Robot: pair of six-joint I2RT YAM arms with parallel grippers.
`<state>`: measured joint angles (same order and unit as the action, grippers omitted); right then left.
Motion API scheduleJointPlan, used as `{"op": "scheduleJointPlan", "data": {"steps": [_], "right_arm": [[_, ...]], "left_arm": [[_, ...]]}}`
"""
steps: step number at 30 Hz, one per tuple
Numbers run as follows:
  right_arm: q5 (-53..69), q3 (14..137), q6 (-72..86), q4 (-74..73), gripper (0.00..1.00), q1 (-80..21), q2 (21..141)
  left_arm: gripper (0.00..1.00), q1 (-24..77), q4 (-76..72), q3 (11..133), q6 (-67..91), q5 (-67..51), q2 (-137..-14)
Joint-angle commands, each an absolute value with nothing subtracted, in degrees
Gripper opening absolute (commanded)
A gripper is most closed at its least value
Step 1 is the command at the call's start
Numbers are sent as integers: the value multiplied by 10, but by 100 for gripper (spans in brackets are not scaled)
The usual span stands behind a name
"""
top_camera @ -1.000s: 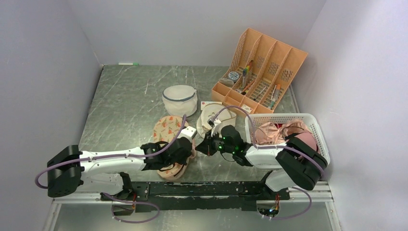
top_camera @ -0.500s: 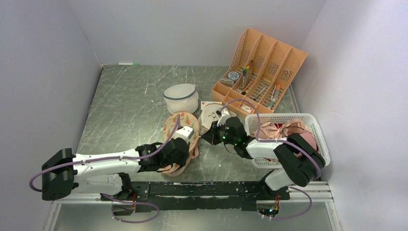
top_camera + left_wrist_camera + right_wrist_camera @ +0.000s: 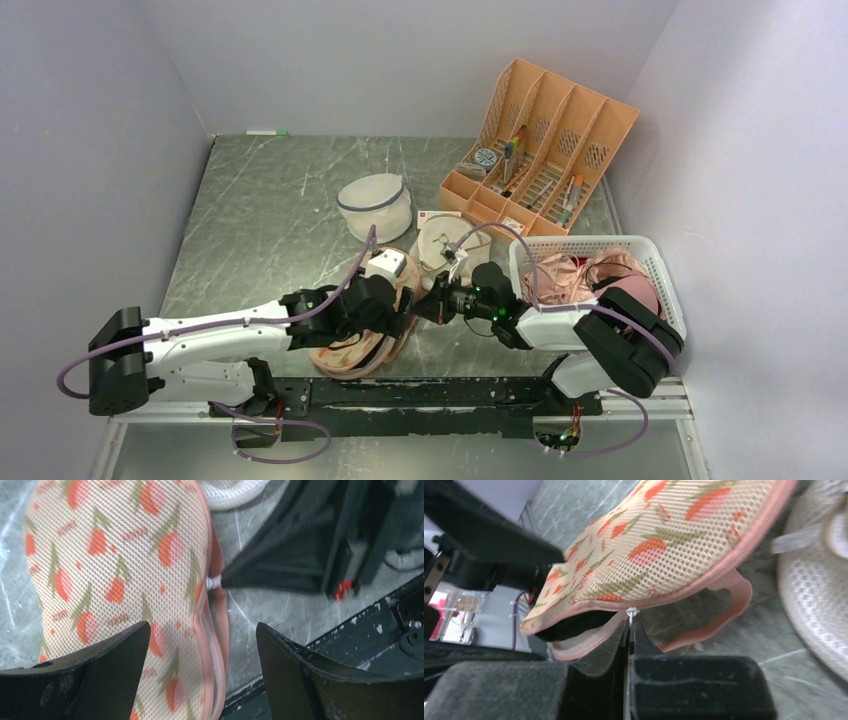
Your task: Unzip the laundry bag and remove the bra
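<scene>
Grey table (image 3: 260, 200) holds the laundry bag (image 3: 345, 352) at its near edge, my left gripper (image 3: 202, 630) spread over it. My right gripper (image 3: 629, 630) pinches the zip pull (image 3: 630, 613); its wrist view and the top view show the black bra (image 3: 569, 624) in the gap.

The widest free room is in the upper left of the top view, where the surface (image 3: 260, 210) lies bare between the left wall and the white mesh bag (image 3: 374, 207). A narrower bare stretch sits at the middle left, just above the left arm. Toward the right, passage is crowded. The round cream bag (image 3: 452, 243), orange organiser (image 3: 598, 150) and white basket (image 3: 590, 240) stand close together. At lower centre the laundry bag (image 3: 352, 345) lies under the spread left pincer (image 3: 202, 630). The right pincer (image 3: 630, 625), clamped on the zip pull (image 3: 630, 613), blocks the bag's right edge close beside it.
</scene>
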<state>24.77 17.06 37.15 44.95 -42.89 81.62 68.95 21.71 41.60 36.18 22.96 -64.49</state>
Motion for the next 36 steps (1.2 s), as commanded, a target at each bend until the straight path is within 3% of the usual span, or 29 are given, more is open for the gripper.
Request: {"op": "scheduleJointPlan", "data": {"steps": [1, 10, 22, 26, 36], "right_arm": [[230, 153, 391, 484, 0, -457, 773], [195, 136, 400, 466, 0, -476, 736], [88, 150, 377, 394, 0, -472, 719], [81, 142, 380, 396, 0, -447, 724], [140, 142, 351, 364, 0, -342, 697]], "left_arm": [[87, 690, 228, 454, 351, 287, -691], [67, 690, 216, 440, 356, 282, -738], [29, 690, 253, 399, 400, 312, -704], [8, 689, 257, 388, 415, 311, -689], [7, 689, 277, 373, 424, 316, -657]]}}
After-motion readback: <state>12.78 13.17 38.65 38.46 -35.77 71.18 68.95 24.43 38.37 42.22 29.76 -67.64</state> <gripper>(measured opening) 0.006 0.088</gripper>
